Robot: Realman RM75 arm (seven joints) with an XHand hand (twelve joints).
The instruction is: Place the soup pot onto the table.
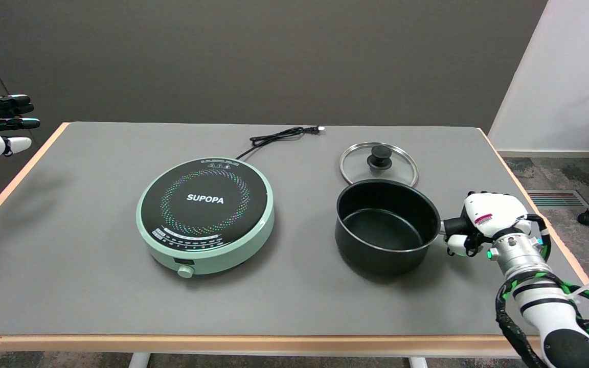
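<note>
Head view, lower right of frame: right hand [483,222] comes in on its white arm, fingers wrapped around the black handle [453,225] of the soup pot [386,225], so it is gripping the pot by that handle. Only a short stub of handle shows between the hand and the pot wall; the rest is hidden inside the grip. Pot sits right of centre on the grey table [69,266], upright, mouth open upward, nothing visible inside; its base looks down on the surface with a shadow tight beneath it, though whether full weight is released I cannot tell. Handle points toward the right edge of the frame, so the long axis of pot plus handle runs roughly left to right, tipped slightly downward to the right. Handling judgement: rigid dark metal body with a bright rim, likely moderate in weight when empty, with the weight well off to one side of the grip, so it will want to droop at the far wall; the handle is the sensible hold, taken close to the wall. Coated wall looks smooth, a poor place to pinch. Just behind the pot, toward upper right of centre, glass lid [379,163] lies flat, knob up, its near rim hidden behind the pot. Left of centre, well apart from the pot, mint-green induction cooker [206,214], its black cord [279,137] trailing toward the top of the frame.
</note>
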